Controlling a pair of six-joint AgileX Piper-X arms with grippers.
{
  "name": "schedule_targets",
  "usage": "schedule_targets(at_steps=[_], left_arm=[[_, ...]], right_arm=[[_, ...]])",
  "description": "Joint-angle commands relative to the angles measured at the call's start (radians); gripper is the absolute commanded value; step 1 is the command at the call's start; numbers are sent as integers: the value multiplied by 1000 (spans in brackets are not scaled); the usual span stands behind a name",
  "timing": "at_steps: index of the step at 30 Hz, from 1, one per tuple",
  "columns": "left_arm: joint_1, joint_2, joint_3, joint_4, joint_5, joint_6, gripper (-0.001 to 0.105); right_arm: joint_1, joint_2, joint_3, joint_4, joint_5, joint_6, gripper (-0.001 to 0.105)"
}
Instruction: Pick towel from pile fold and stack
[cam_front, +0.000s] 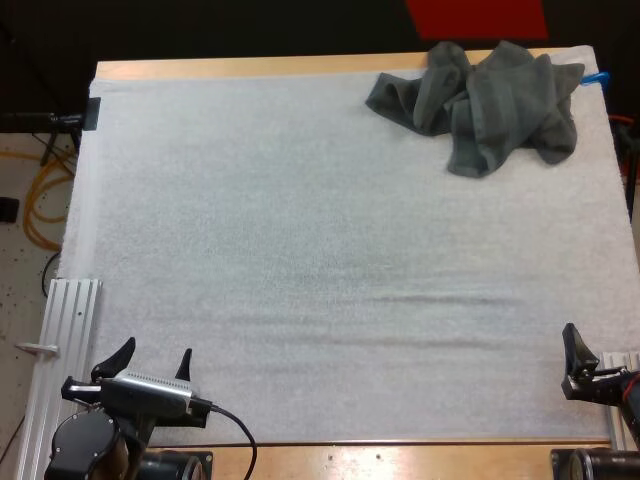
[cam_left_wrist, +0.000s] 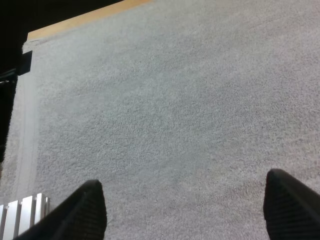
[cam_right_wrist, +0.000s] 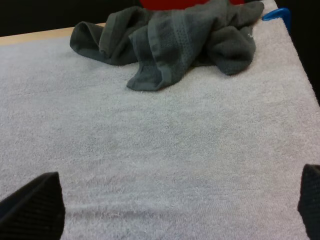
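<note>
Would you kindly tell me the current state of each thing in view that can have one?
white mat: spread flat on the table.
towel pile: crumpled, unfolded, at the white mat's far right corner, nothing touching it.
left tool: open, empty, over the white mat's near left corner.
right tool: open, empty, at the white mat's near right side, facing the towel pile.

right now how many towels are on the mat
1 that I can tell apart: a crumpled dark grey-green cloth towel heap at the far right corner of the white mat; more may be tangled inside it.
</note>
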Motion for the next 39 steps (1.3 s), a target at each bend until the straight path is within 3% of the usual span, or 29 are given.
schedule_targets(at_steps=[1, 17, 21, 26, 34, 39], left_arm=[[2, -136, -4, -18, 7, -9, 64], [2, -126, -8, -59, 7, -9, 64], [-6, -62, -53, -140, 7, -9, 64], [-63, 113, -169, -214, 7, -9, 64], [-222, 484, -381, -219, 189, -9, 64], [-254, 634, -445, -254, 307, -9, 64]], right_arm=[[-5, -41, -6, -5, 2, -1, 92], [-5, -38, -11, -10, -13, 28, 92], [-5, 9, -71, -7, -10, 28, 92], [-5, 160, -188, -6, -14, 21, 92], [0, 539, -383, -38, -167, 19, 92], [38, 725, -446, -156, -183, 45, 92]])
